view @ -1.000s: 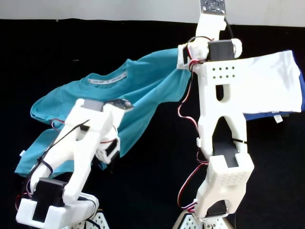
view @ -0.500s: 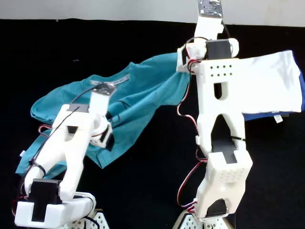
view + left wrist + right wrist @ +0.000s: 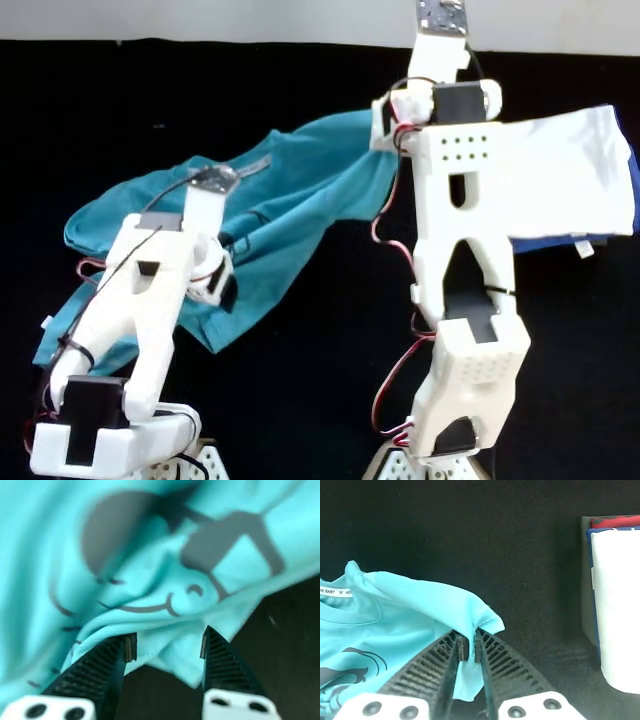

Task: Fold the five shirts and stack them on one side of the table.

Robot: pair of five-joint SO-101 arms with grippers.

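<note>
**A:** Left gripper (image 3: 167,642) status?

**B:** Jaws wide. They straddle a bunched edge of the teal cotton T-shirt with grey print (image 3: 290,200). Fabric sits between the fingers but isn't pinched.

**A:** Where's the shirt lying?

**B:** On the left half of the black table (image 3: 320,385), crumpled, with the neck label up. The near part is under the left arm. The far corner is drawn up toward the right arm.

**A:** Right gripper (image 3: 470,642)?

**B:** Jaws down to a thin slit, clamped on a fold at the shirt's edge, with the collar close by.

**A:** And the stack?

**B:** Far right side of the table. A folded white shirt (image 3: 560,180) is on top and a folded blue shirt (image 3: 545,243) is directly under it. A strip of red fabric (image 3: 612,521) shows at the stack's edge. The stack isn't touching the teal shirt, and the right arm is between them.
</note>
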